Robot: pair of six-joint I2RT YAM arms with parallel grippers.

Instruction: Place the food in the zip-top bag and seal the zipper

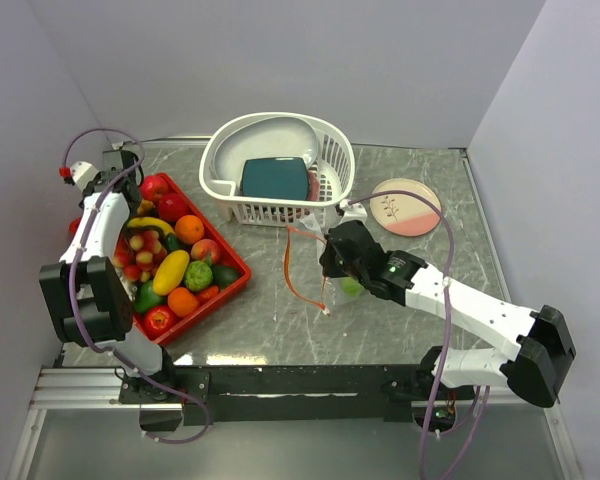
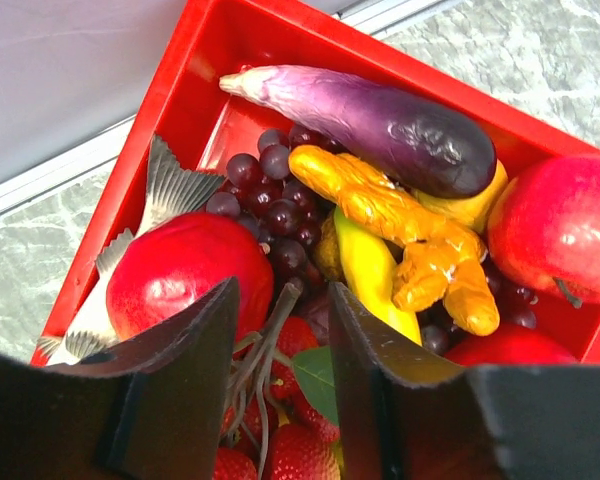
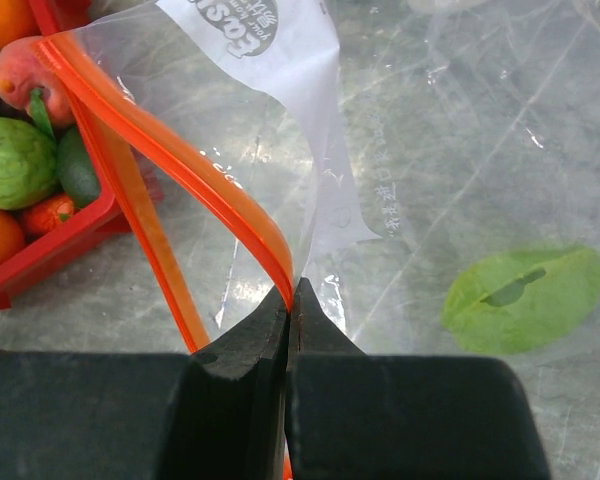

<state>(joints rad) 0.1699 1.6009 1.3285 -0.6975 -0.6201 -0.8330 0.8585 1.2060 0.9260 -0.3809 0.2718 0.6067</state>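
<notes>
R tool (image 3: 292,300) is clenched on the zip-top bag (image 3: 400,150) right at its zipper (image 3: 180,170), holding the mouth up off the counter (image 3: 80,300), near the red tray (image 3: 50,255). One green piece (image 3: 525,300) shows thru the clear film, prob. inside the bag.

L tool (image 2: 280,310) hangs low over the food in the tray. Jaws stand apart w/ a thin brown stem (image 2: 265,345) in the gap, not pinched as far as I can tell. A red apple (image 2: 185,275) sits just beside one finger, w/ the grape bunch (image 2: 280,215) just beyond.

Handling, my read:
- Bag film is thin, floppy and slick, so it will sag and fold shut. The strip is the only stiffish part, so grip there.
- Toys look light, hard and glossy. Round ones may squirt out of a pinch.
- The stem is the surer hold, tho the bunch could swing.
</notes>
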